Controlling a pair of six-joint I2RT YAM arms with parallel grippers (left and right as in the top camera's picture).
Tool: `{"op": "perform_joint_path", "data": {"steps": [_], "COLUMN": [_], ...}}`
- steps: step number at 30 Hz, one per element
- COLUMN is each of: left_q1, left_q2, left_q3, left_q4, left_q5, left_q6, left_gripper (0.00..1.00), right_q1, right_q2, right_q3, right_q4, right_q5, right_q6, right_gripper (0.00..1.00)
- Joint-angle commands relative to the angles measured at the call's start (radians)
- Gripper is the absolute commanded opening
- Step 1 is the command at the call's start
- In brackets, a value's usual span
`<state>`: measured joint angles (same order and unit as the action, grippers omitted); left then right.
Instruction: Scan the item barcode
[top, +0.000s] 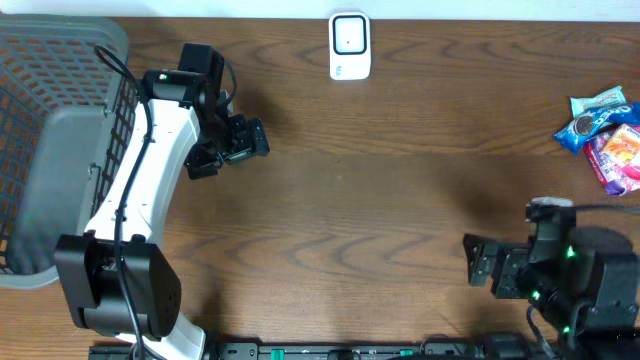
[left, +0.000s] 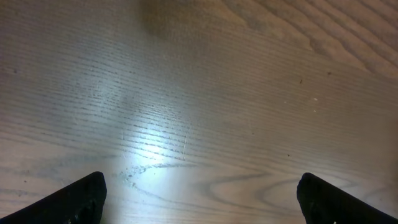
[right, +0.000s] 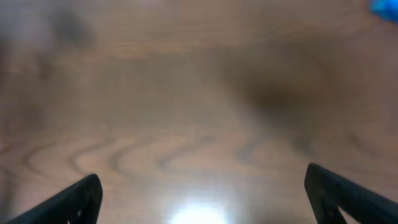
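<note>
left tool (top: 232, 153): hanging wide open, gripping nothing
right tool (top: 476, 262): hanging wide open, empty
packs (top: 603, 135): lying at tabletop (top: 380, 200) edge, print unreadable
scanner (top: 350, 45): sitting apart

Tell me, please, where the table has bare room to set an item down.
The middle of the table, between the left gripper and the right gripper and in front of the scanner, is bare. So is the strip from the scanner to the snacks. Crowded spots: the basket at the left, the snacks at the right edge.
</note>
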<state>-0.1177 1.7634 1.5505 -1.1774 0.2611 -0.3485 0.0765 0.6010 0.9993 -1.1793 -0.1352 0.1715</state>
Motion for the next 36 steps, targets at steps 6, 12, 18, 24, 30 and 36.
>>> {"op": "perform_joint_path", "data": {"steps": [6,12,18,24,30,36], "left_q1": [0.007,0.007,0.007,0.007,0.007,0.007], "left_q2": [-0.012,-0.012,-0.012,-0.012,-0.012,-0.012], "left_q3": [0.005,0.005,0.005,0.005,0.005,0.005], "left_q4": [-0.003,-0.003,-0.003,-0.003,-0.003,-0.003], "left_q5": [0.001,0.001,0.001,0.001,0.001,0.001], "left_q6": [-0.013,-0.013,-0.013,-0.013,-0.013,-0.013], "left_gripper": [0.98,0.98,0.98,0.98,0.98,0.98], "right_q1": [0.047,0.047,0.047,0.047,0.047,0.036], "right_q2": [-0.272,-0.426,-0.502,-0.549,-0.593,-0.596], "right_q3": [-0.336,-0.521,-0.660,-0.777,-0.881,-0.977], "right_q4": [0.393,0.576,0.765,0.909,1.060,1.236], "right_q5": [-0.039,-0.039,-0.039,-0.039,-0.039,-0.035], "right_q6": [-0.129,-0.129,-0.129,-0.129,-0.129,-0.128], "right_gripper": [0.99,0.99,0.99,0.99,0.99,0.99]}}
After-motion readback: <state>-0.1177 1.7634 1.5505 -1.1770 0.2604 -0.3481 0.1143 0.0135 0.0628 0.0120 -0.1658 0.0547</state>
